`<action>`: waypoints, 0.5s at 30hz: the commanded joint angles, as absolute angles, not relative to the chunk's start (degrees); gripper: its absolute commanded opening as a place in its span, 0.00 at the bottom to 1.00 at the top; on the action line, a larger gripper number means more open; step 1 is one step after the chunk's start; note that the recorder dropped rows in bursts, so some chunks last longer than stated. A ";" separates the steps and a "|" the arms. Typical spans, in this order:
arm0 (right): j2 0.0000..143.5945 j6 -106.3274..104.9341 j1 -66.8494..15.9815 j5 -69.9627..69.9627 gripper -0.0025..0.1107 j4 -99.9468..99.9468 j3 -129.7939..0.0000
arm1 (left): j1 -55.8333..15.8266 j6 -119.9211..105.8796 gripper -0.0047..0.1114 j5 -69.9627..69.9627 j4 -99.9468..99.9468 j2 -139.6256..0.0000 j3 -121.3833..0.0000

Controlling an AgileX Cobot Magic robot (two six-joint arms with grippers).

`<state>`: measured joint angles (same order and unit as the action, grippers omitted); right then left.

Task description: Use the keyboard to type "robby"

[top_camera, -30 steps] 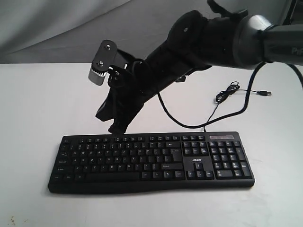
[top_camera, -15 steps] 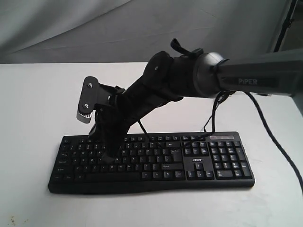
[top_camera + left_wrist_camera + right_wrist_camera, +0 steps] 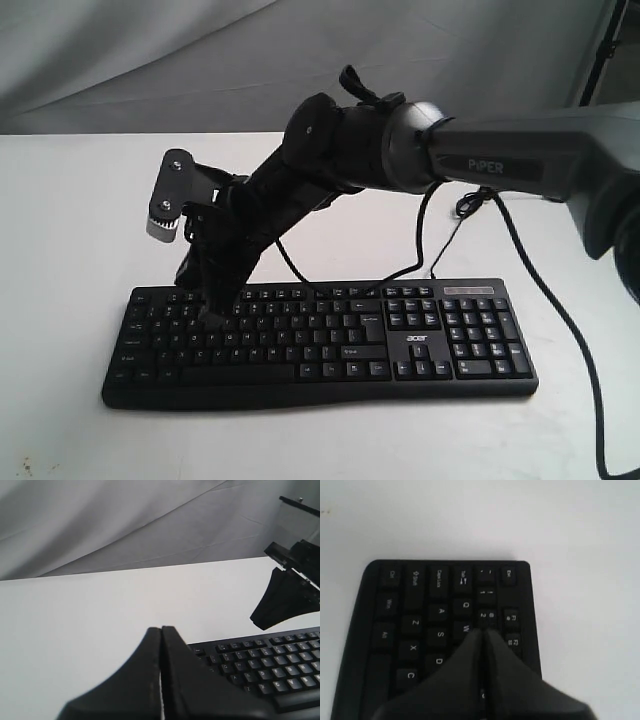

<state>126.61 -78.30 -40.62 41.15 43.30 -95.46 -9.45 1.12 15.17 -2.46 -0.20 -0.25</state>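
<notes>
The black keyboard [image 3: 330, 340] lies flat on the white table, its acer logo beside the number pad. My right gripper [image 3: 213, 316] reaches across from the right and points down at the left letter rows. In the right wrist view the right gripper [image 3: 482, 630] is shut with nothing held, its tips between the W and 2 keys of the keyboard [image 3: 415, 610]; whether a key is pressed I cannot tell. My left gripper [image 3: 161, 628] is shut and empty, off in front of the keyboard's [image 3: 270, 665] left end, over bare table. It is out of the exterior view.
The keyboard's thin cable [image 3: 446, 247] runs back toward the table's far right. A thicker arm cable [image 3: 545, 300] hangs to the right of the number pad. A grey cloth backdrop [image 3: 150, 60] stands behind the white table [image 3: 70, 220]. The right gripper's fingers [image 3: 282, 602] show in the left wrist view.
The right arm has swung forward, down and to the left, from behind the keyboard's back edge to its left letter keys. The keyboard has not moved.
</notes>
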 commanded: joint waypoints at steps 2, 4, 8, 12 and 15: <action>127.47 -74.23 -40.61 42.29 0.02 38.74 -95.84 | -9.82 1.28 0.04 14.86 -2.74 0.00 0.00; 127.75 -74.23 -40.71 42.29 0.02 39.00 -95.84 | -9.82 1.28 0.04 14.86 -2.74 0.00 0.00; 129.10 -74.23 -40.74 42.29 0.02 39.00 -95.84 | -9.82 1.28 0.04 14.86 -2.74 0.00 0.00; 129.91 -74.23 -41.06 42.17 0.02 39.33 -95.84 | -9.82 1.28 0.04 14.86 -2.74 0.00 0.00; 130.38 -74.23 -41.63 41.59 0.02 39.54 -95.84 | -9.82 1.28 0.04 14.86 -2.74 0.00 0.00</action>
<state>130.38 -74.31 -40.73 41.87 39.23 -95.50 -9.45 1.12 15.17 -2.46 -0.20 -0.25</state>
